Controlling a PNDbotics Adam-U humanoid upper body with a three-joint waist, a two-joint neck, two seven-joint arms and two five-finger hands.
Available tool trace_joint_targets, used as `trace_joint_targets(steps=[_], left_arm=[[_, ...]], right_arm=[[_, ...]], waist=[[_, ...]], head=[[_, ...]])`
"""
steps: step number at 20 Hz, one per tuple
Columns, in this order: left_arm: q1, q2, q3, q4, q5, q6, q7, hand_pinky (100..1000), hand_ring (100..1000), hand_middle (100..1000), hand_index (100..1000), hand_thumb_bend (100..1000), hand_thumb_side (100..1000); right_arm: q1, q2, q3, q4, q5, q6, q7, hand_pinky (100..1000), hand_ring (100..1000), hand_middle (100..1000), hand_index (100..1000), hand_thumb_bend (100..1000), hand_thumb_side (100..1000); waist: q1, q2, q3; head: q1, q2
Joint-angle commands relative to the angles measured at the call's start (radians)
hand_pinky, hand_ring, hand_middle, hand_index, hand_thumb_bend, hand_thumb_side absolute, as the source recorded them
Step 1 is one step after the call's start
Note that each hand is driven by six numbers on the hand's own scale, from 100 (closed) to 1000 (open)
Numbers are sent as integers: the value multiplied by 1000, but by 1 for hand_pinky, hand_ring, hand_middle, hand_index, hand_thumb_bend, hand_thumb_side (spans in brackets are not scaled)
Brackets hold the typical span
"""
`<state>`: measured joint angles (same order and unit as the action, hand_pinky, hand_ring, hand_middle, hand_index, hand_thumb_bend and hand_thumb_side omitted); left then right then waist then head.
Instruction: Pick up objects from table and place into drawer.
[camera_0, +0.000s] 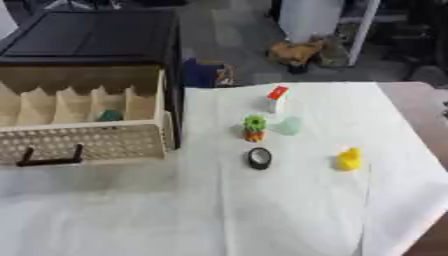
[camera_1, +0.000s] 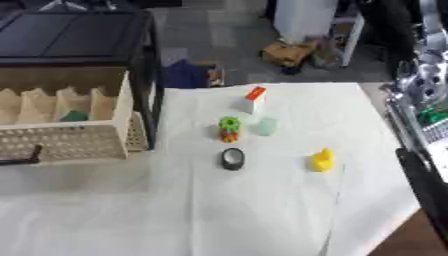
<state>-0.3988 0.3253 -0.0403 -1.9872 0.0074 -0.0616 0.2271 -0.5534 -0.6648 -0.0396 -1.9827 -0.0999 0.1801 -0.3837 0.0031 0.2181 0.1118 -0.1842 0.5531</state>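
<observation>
In my left eye view neither of my hands shows. The drawer (camera_0: 87, 142) stands pulled open at left, a teal thing (camera_0: 110, 115) in one compartment. On the white cloth (camera_0: 289, 210) lie a green-topped toy (camera_0: 255, 128), black tape roll (camera_0: 259, 158), yellow duck (camera_0: 349, 159), and red-and-white box (camera_0: 276, 98).

My right eye view shows my right arm (camera_1: 424, 100) at the edge; its hand is in sight.

Open beige drawer (camera_0: 96, 142) at left, teal thing (camera_0: 110, 115) inside. On white cloth (camera_0: 289, 210): red-white box (camera_0: 276, 98) far, green-orange toy (camera_0: 255, 128), pale cup (camera_0: 288, 125), black ring (camera_0: 259, 158), yellow toy (camera_0: 350, 159) right.
</observation>
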Motion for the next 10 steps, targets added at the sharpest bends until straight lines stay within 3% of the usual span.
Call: trace_joint_targets(steps=[1,3,6,10], left_arm=[[-17,28,2,-13,-6,-9,-2,276,373,496,755,100,1000],[-34,54,11,-13,-21,-25,-16,272,371,494,752,100,1000],[-25,120,24,-13,-62,-66,-24,242,340,466,724,100,1000],[6,213,21,-13,-113,-123,-17,198,296,431,688,100,1000]], right_arm=[[-8,-35,-17,-17,-3,-21,-2,608,579,552,792,225,717],[18,-31,-40,-17,12,-38,-18,609,584,560,800,211,723],[84,-24,-57,-17,47,-77,-34,626,611,607,851,116,752],[156,-12,-75,-17,51,-133,-44,648,629,627,871,100,822]], waist=[[0,-13,-1],[12,-5,-7],[21,0,-8],[26,1,-8]], head=[[3,7],[2,17],[1,23],[0,30]])
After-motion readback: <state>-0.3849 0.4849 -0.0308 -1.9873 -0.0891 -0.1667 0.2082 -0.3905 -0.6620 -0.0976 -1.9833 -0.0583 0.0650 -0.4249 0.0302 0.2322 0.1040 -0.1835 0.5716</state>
